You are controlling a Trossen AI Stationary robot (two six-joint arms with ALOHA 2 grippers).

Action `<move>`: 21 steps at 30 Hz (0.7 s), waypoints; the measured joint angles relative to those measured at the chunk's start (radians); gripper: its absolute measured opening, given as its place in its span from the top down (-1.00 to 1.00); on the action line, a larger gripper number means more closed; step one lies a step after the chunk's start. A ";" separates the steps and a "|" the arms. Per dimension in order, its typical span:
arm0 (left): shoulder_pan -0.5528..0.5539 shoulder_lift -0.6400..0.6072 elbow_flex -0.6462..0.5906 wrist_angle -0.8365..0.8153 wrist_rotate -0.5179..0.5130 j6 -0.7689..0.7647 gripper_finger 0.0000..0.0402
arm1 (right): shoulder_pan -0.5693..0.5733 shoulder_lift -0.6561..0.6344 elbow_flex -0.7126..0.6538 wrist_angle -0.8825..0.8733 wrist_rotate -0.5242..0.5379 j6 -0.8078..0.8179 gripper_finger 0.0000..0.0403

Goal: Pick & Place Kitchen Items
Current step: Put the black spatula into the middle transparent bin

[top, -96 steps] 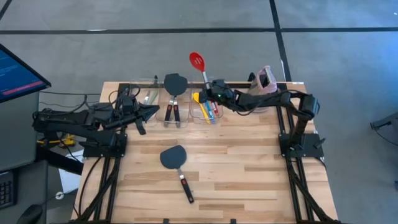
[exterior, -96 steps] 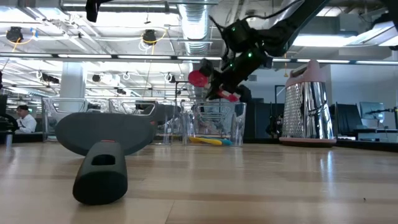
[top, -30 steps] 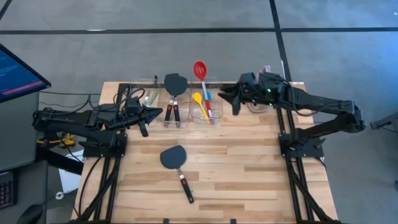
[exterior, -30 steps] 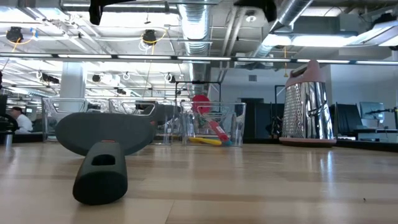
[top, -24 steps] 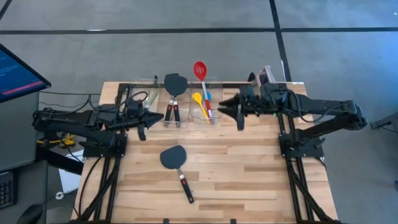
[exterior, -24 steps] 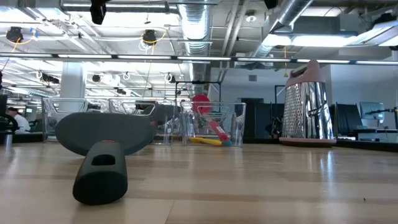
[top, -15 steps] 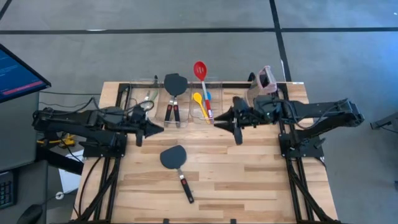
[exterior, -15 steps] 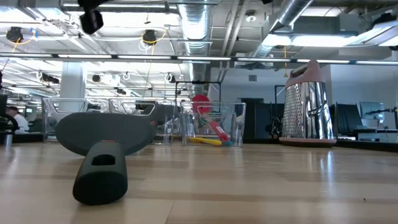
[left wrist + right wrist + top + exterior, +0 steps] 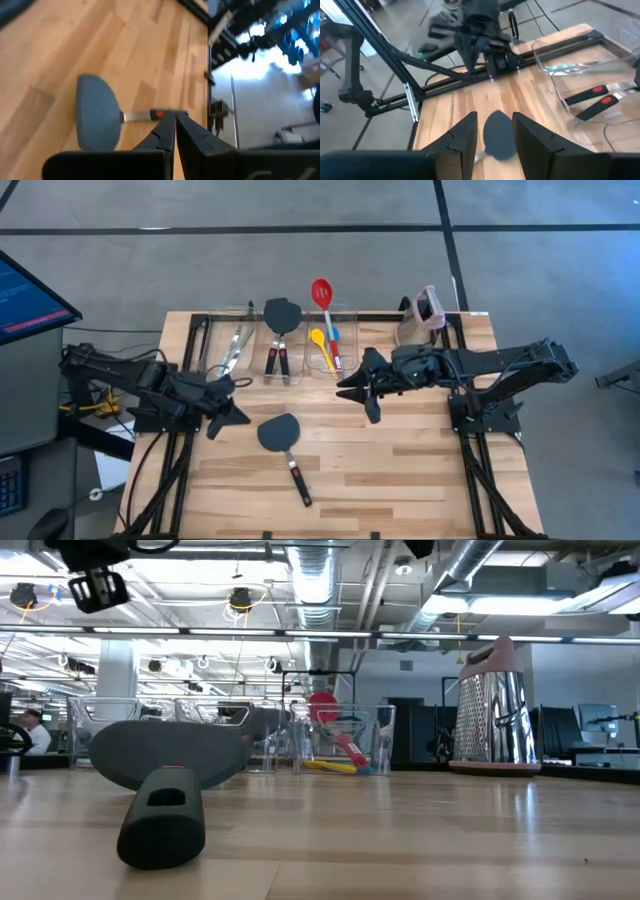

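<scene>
A dark grey spatula [image 9: 277, 432] with a black-red handle lies flat on the table's middle; it also shows in the low view [image 9: 150, 780]. My left gripper [image 9: 230, 413] hangs shut, left of its blade and above the table; the spatula shows ahead of it [image 9: 97, 117]. My right gripper [image 9: 352, 392] is open and empty, above the table to the right of the spatula and beyond it; the blade [image 9: 498, 135] shows between its fingers, farther off. Two more spatulas [image 9: 280, 330], a red slotted spoon [image 9: 322, 292] with yellow and blue spoons, and thin silvery-green tools [image 9: 235, 345] lie in clear bins.
Three clear bins [image 9: 300, 360] stand in a row at the table's far edge. A silvery metal grater with a pink top [image 9: 425, 310] stands at the far right, also in the low view [image 9: 497, 710]. Bare wood lies around the loose spatula.
My left gripper has gone from beside the bins toward the table's near edge and down, ending left of the loose spatula. My right gripper has gone from near the right bin toward the table's near side. The loose spatula has not moved.
</scene>
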 joint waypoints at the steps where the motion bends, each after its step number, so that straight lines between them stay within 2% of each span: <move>1: -0.016 0.000 0.000 -0.011 0.000 -0.001 0.99 | 0.000 0.000 0.000 0.003 0.000 0.002 0.41; 6: -0.076 0.002 -0.071 -0.012 -0.018 -0.115 0.99 | 0.000 -0.001 0.000 0.009 0.000 0.003 0.41; 10: -0.108 0.003 -0.185 0.052 -0.093 -0.207 0.99 | 0.000 -0.001 0.000 0.039 0.000 0.000 0.41; 14: -0.110 0.002 -0.284 0.156 -0.097 -0.215 0.99 | 0.000 -0.001 0.000 0.052 0.000 -0.001 0.41; 21: -0.110 0.002 -0.393 0.228 -0.097 -0.216 0.99 | 0.000 -0.001 0.000 0.050 0.000 -0.001 0.41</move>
